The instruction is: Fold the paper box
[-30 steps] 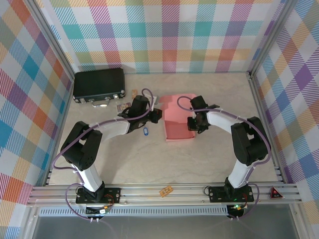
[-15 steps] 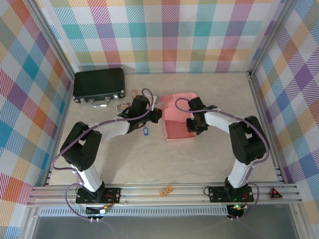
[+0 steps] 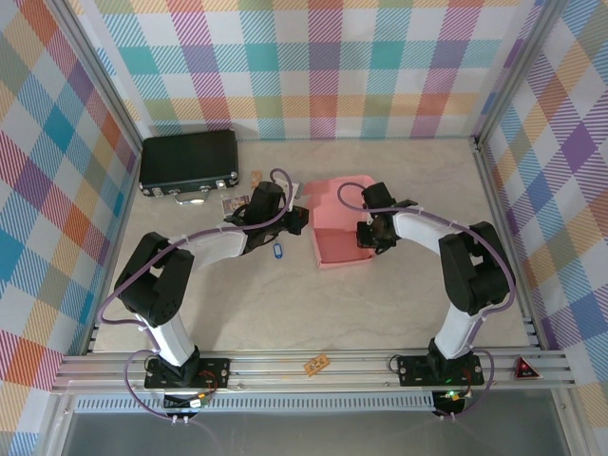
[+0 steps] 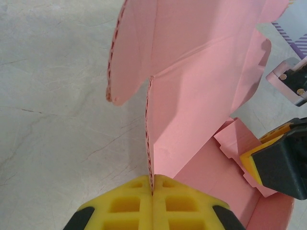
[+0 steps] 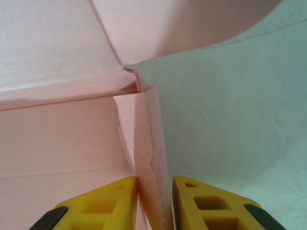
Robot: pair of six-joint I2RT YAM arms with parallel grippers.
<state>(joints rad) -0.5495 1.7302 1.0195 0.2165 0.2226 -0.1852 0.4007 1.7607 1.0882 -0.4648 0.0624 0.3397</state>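
- Beige marbled table (image 3: 285,313), plaid walls (image 3: 323,66) on three sides.
- Mid-table, a little right of centre: pink box (image 3: 340,214), partly folded, base flat on the surface, back flap raised toward the far wall.
- At the box's left edge: left gripper (image 3: 302,222), clamped on the thin edge of an upright wall.
- From the left wrist: yellow pads (image 4: 122,206) pressed together with only the corrugated edge between them. Wall rising straight up out of the grip and widening into a rounded flap.
- At the box's right edge: right gripper (image 3: 365,237), set narrow and straddling a folded side wall.
- From the right wrist: one yellow fingertip (image 5: 108,203) on each side of the pink wall, the left one touching it, the right one just beside it. Not squeezing, merely flanking.
- Also at the right border of the left wrist view: right gripper as a black block with a yellow-orange pad, just beside small notched tabs of the box.
- Far left corner: black case (image 3: 188,161), shut, latches on its near side, well apart from the box.
- Between case and left gripper: small cards (image 3: 231,204), print too small to read.
- Under the left forearm, near the box's left side: blue tag (image 3: 277,251) lying on the table.
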